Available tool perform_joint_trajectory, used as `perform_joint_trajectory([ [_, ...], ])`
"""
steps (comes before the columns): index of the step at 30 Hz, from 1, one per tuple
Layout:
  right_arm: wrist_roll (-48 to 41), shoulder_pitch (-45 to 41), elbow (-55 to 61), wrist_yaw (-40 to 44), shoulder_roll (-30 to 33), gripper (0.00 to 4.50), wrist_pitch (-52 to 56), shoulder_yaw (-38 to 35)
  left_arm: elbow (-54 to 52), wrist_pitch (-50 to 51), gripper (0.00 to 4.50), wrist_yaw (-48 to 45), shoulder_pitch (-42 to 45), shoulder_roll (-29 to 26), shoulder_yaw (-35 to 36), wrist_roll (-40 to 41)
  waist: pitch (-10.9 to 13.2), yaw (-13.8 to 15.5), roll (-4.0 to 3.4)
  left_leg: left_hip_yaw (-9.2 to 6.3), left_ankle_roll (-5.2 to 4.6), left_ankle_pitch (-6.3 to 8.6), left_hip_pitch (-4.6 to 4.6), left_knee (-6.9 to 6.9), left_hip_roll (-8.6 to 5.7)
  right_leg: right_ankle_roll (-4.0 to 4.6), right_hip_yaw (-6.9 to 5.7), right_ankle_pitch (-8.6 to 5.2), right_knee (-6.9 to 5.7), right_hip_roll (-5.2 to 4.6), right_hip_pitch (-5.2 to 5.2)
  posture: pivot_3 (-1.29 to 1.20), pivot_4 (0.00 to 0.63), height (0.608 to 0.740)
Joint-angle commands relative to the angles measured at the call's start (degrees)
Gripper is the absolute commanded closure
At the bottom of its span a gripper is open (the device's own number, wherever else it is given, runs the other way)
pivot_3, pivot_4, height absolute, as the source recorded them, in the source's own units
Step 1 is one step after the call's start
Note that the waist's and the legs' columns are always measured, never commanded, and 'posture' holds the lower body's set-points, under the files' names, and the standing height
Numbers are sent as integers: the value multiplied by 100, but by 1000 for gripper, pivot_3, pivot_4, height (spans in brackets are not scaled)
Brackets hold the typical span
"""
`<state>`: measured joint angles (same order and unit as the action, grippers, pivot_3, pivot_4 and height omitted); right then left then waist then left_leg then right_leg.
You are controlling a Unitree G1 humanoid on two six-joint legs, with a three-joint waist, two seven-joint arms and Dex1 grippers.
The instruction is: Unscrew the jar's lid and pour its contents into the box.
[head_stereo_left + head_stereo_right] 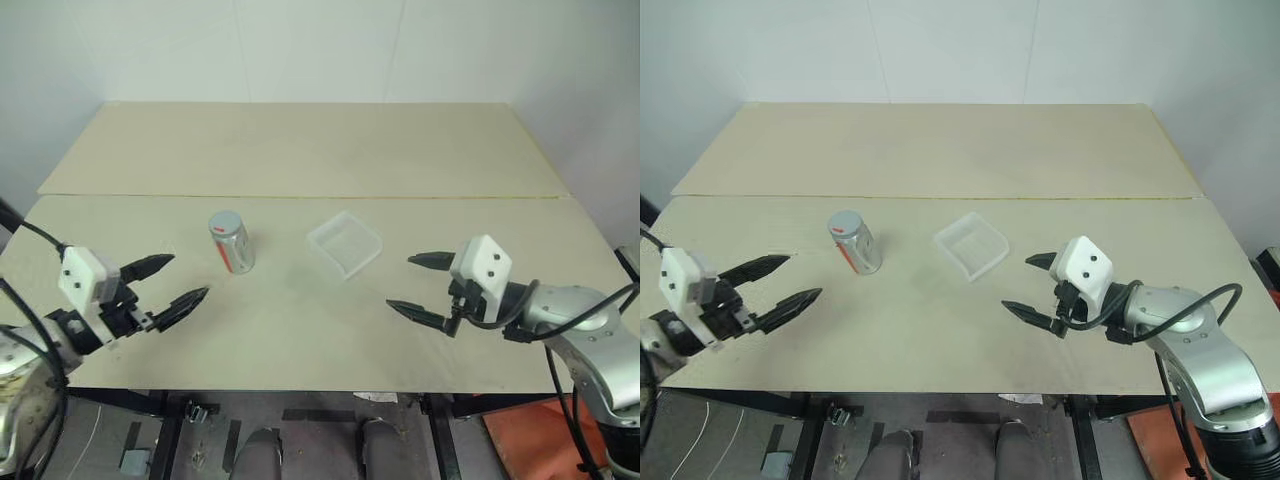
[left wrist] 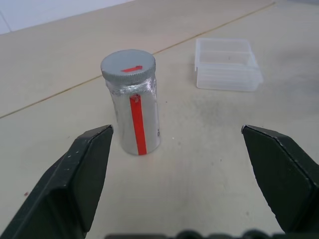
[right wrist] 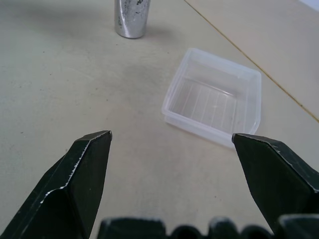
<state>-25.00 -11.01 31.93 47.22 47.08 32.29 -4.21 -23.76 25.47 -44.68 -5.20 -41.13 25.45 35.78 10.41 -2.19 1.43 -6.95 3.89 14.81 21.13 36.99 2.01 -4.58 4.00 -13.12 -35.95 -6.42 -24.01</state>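
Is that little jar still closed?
Yes. The jar stands upright on the table with its grey lid sitting on top.

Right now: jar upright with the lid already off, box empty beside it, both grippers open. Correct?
Not quite: the lid is still on the jar, as the left wrist view shows. The rest holds: box empty, left gripper and right gripper open.

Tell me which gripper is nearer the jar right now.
Left. The left gripper hangs open just to the robot's left of the jar, not touching it. The right gripper is open beyond the box, farther off.
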Motion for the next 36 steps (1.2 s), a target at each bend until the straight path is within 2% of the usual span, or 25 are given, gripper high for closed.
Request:
perform_joint_trajectory([
  [1, -139, -155, 213, 133, 155, 0, -112, -270, -46, 149, 14, 513, 301, 311, -386, -90, 0, -3, 0, 0, 0, 0, 1, 0, 0, 0, 0, 0, 0, 0, 0, 0, 150, 740],
  [8, -405, -125, 488, 421, 396, 0, -60, -360, 689, -258, 14, 1578, 1140, 1201, -962, -897, -5, -23, 4, -1, 0, 0, -5, 1, -2, 1, 1, 1, -2, 1, 4, 0, 150, 740],
  [19, -275, -149, 624, 82, 383, 0, -44, -379, 1733, -1200, 14, 1811, 1811, 1658, -1440, -1721, -7, 7, 7, -2, 1, -1, -1, 3, -3, -1, 0, 2, -1, 0, 2, 0, 150, 740],
  [29, -355, -256, 671, 47, 423, 0, 6, -404, 2754, -2019, 14, 1901, 2341, 2105, -1651, -2096, -7, -3, 7, -2, 1, -1, -1, 4, -3, -2, 0, 2, -1, 0, 2, 0, 150, 740],
  [32, -397, -250, 690, 59, 461, 0, 26, -453, 2866, -2048, 611, 1942, 2430, 2195, -1638, -2069, -7, -5, 7, -2, 1, -1, -2, 5, -4, -2, 0, 2, -1, 0, 3, 0, 150, 740],
  [36, -456, -230, 723, 54, 503, 0, 53, -515, 2926, -2103, 1879, 1976, 2481, 2243, -1642, -2084, -7, -4, 8, -2, 1, -1, -1, 5, -4, -3, 0, 2, -1, 0, 3, 0, 150, 740],
])
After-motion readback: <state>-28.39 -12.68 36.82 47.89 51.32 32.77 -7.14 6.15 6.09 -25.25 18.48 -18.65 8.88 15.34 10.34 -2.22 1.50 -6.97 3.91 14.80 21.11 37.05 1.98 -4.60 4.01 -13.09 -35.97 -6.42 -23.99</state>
